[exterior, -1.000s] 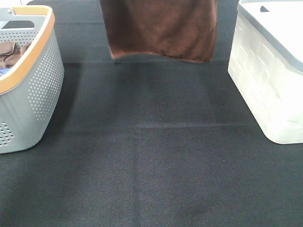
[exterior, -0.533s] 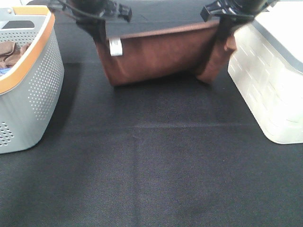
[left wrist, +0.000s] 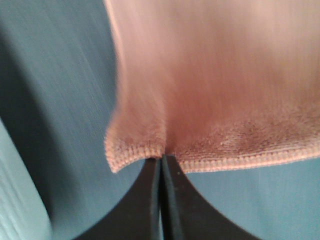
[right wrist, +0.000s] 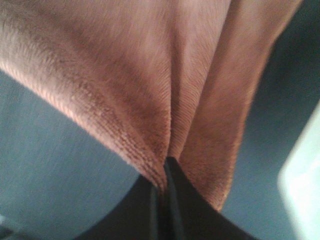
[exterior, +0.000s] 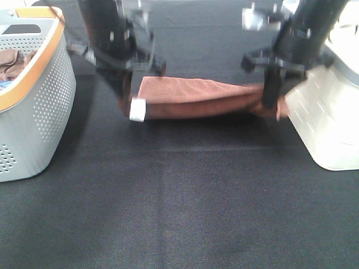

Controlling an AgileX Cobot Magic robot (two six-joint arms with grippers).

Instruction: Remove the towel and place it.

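The rust-brown towel (exterior: pixel 196 96) is stretched between my two grippers, low over the black table at the back middle. Its white tag (exterior: pixel 137 109) hangs at the left corner. My left gripper (exterior: pixel 130 92) is shut on the towel's left corner. In the left wrist view the closed fingertips (left wrist: pixel 161 160) pinch the stitched hem of the towel (left wrist: pixel 220 90). My right gripper (exterior: pixel 270 98) is shut on the right corner. In the right wrist view the closed fingertips (right wrist: pixel 165 167) pinch bunched folds of the towel (right wrist: pixel 150 75).
A grey perforated basket (exterior: pixel 33 101) with an orange rim stands at the left, with brown cloth inside. A white lidded bin (exterior: pixel 331 112) stands at the right, close to my right arm. The black table mat (exterior: pixel 179 202) spreads in front.
Both grippers have come down and forward with the towel. It hung high a second ago; now it is low, drawn out nearly flat over the table.
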